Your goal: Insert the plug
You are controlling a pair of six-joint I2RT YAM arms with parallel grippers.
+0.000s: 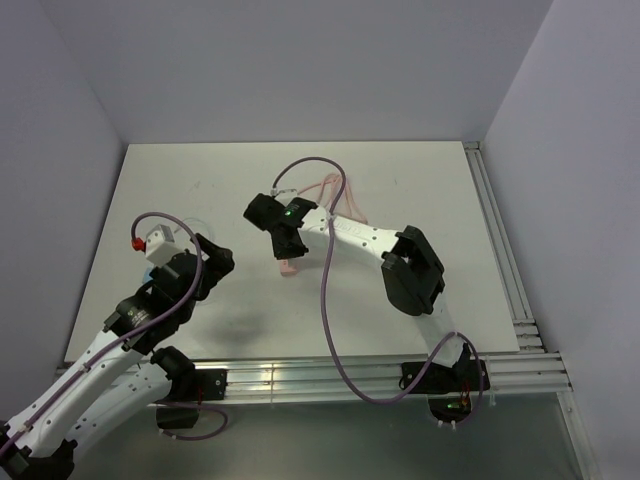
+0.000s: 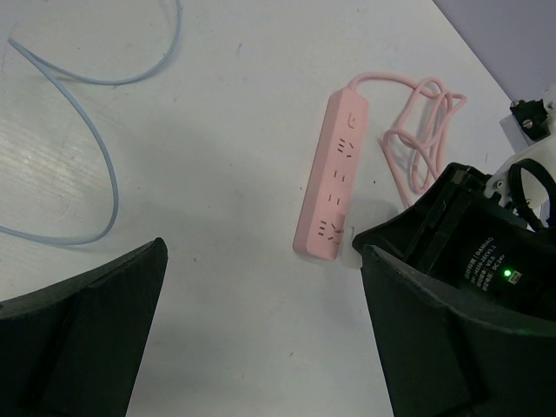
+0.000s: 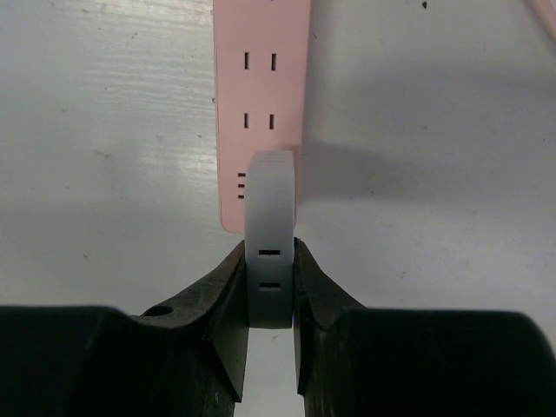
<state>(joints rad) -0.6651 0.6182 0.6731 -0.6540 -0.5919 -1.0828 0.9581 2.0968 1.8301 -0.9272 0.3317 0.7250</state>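
Top external view: white tabletop (image 1: 420, 180), walled on three sides. Left arm (image 1: 140, 320) reaches over the tabletop's left part; its pincer state cannot be told here. Right arm (image 1: 370, 242) stretches toward centre, right pincer (image 1: 284, 250) pointing down above the near end of a pink power strip (image 1: 287, 267); the strip's pink cord (image 1: 330, 188) lies coiled just beyond. The plug is hidden from this view. Left wrist view: left pincer (image 2: 261, 287) spread wide, both fingers (image 2: 78, 330) apart, nothing between them, bare tabletop below. Power strip lies ahead at an angle, sockets up, cord looped at its far end. A thin light-blue wire (image 2: 104, 165) curves across the tabletop at upper left, well apart from the strip. The right pincer stands at the strip's near end, green light showing. Right wrist view: right pincer closed tight on the plug (image 3: 269, 200), a small pale block held upright between both fingers, positioned over the strip's near end, beside its last socket slots; whether it touches the strip cannot be told.
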